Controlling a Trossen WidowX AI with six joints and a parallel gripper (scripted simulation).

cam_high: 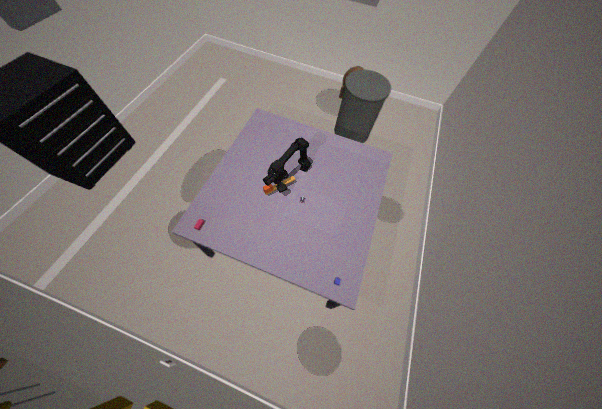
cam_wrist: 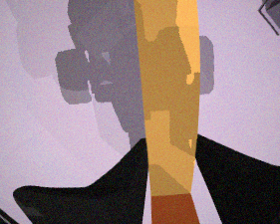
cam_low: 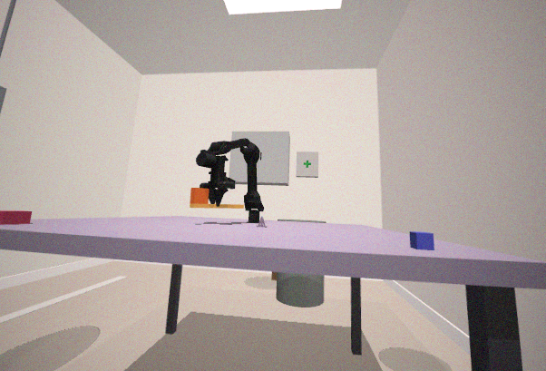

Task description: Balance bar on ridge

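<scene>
The purple table (cam_high: 320, 237) has wide bare stretches around the arm; the only things near its edges are a red block (cam_high: 199, 224) at the near-left corner and a blue block (cam_high: 337, 281) near the near-right corner, both well apart from the work. A grey bin (cam_high: 362, 105) stands on the floor just past the far edge.

The gripper (cam_low: 218, 202) is clamped on the bar (cam_low: 217, 206), gripping it partway along its length. In the exterior view the bar hangs above the table, roughly level, with its shadow on the surface below it. Its long axis runs left to right in that view, and a darker orange block (cam_low: 199, 196) sits on its left end. In the wrist view the bar (cam_wrist: 167, 88) runs straight away from the camera, the orange end farthest.

The ridge (cam_low: 261, 221), a small grey wedge, stands on the table to the right of the bar's right end and lower than it; bar and ridge are apart.
</scene>
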